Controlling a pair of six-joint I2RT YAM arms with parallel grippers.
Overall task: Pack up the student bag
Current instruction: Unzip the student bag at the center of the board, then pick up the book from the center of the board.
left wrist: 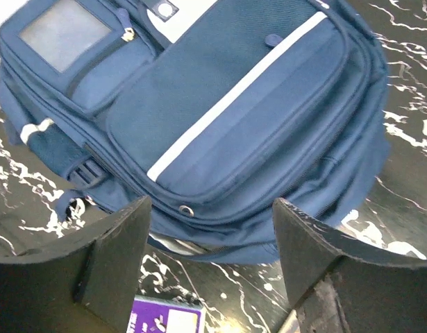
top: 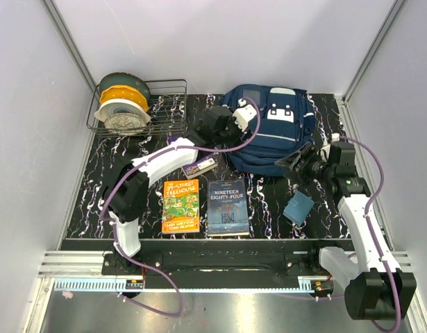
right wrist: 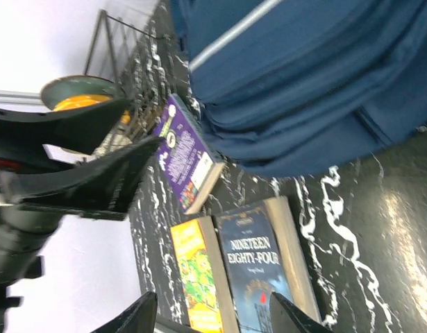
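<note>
**Both tools spread wide beside the student bag**

The student bag [top: 272, 132] lies flat at the back of the table [top: 269, 205], front pockets up. The left tool [left wrist: 212, 205] hangs over its left side, jaws wide and empty. The right tool [right wrist: 213, 298] sits by the bag's right corner, jaws also wide and holding nothing. A purple book [top: 199, 166] and a teal pouch [top: 298, 207] lie nearer the arms.
</note>
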